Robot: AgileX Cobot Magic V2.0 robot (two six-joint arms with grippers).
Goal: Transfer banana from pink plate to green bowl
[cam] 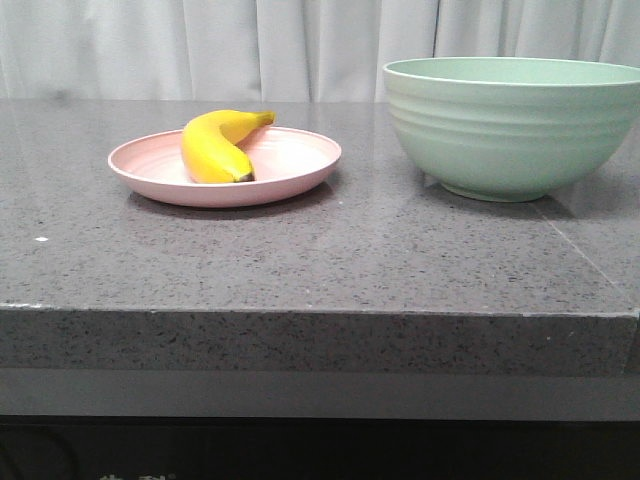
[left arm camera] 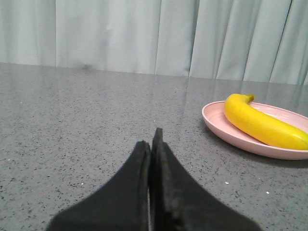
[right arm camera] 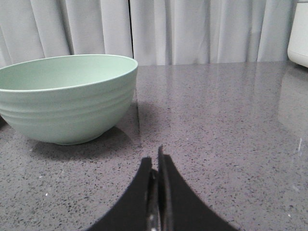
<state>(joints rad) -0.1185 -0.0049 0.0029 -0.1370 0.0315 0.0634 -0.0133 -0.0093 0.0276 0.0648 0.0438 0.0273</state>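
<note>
From the front camera I saw the short, curved bright-yellow banana lying in the round, shallow pale-pink plate, its dark brown tip toward the table's near edge and its narrow stem pointing back toward the pale grey curtain. The plate sat on the speckled dark-grey stone table, left of centre. The large, deep, pale mint-green ridged bowl stood well apart to the right, upright on its small foot, with nothing showing above its rim.

Neither arm appeared in the front view. Through the left wrist camera, I found the left gripper well above bare tabletop, its black fingers pressed together and holding nothing; the plate and banana lay off to one side, clear of it. Through the right wrist camera, the right gripper was likewise pressed together on nothing, well above the table surface, with the green bowl ahead of it and apart from the fingertips.
</note>
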